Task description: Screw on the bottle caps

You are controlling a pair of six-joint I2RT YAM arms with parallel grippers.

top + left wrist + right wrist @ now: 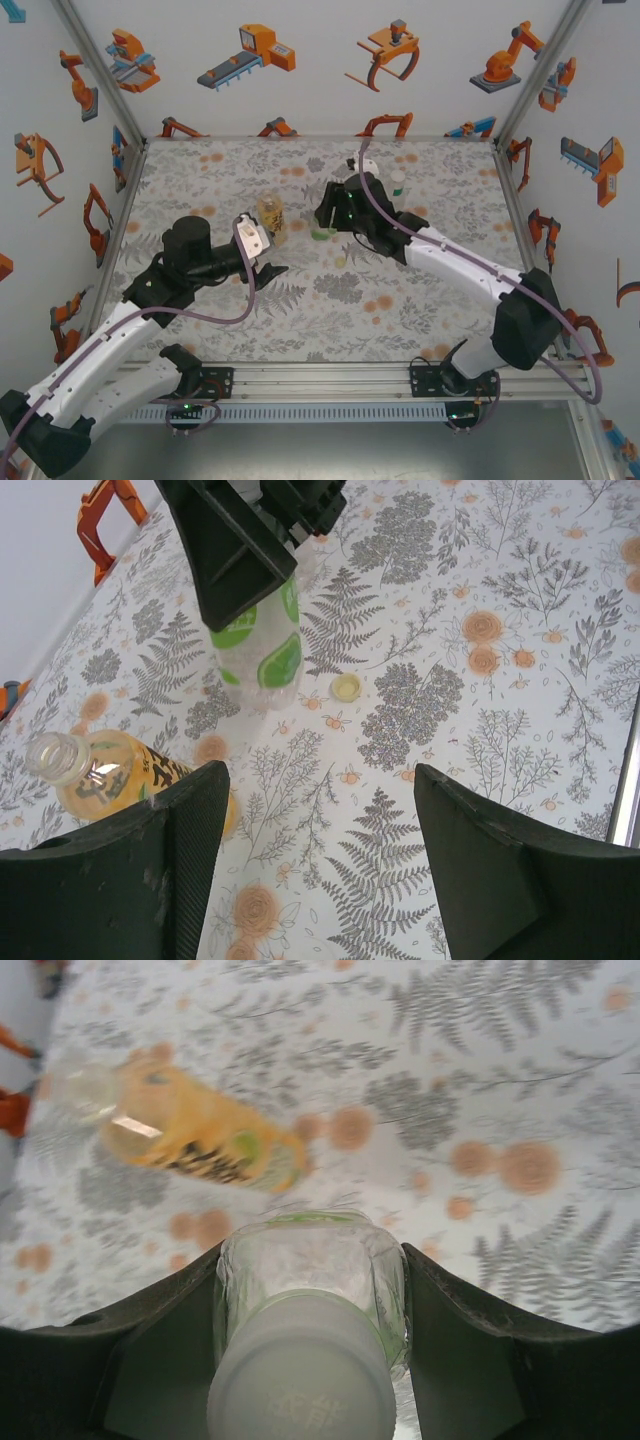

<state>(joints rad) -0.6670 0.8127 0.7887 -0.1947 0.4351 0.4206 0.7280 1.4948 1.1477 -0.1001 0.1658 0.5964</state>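
1. Your left claw (318,780) stood open with nothing between its fingers. The amber bottle (105,780) stood just outside its left finger, its mouth uncapped. A careless sideways sweep there could have knocked it over and spilled the liquid.
2. The pale yellow cap (346,687) lay loose on the surface (520,730) ahead of that claw, near the short green-tinted bottle (268,655). It was small and flat, so your pinch could have skidded it away or lifted it crooked.
3. Your right claw (310,1255) gripped the short green-tinted bottle, which carried a whitish cap (300,1385). You could not have told whether that cap was threaded tight. Squeezing harder might have buckled the thin wall, and a sloppy release might have tipped the bottle.
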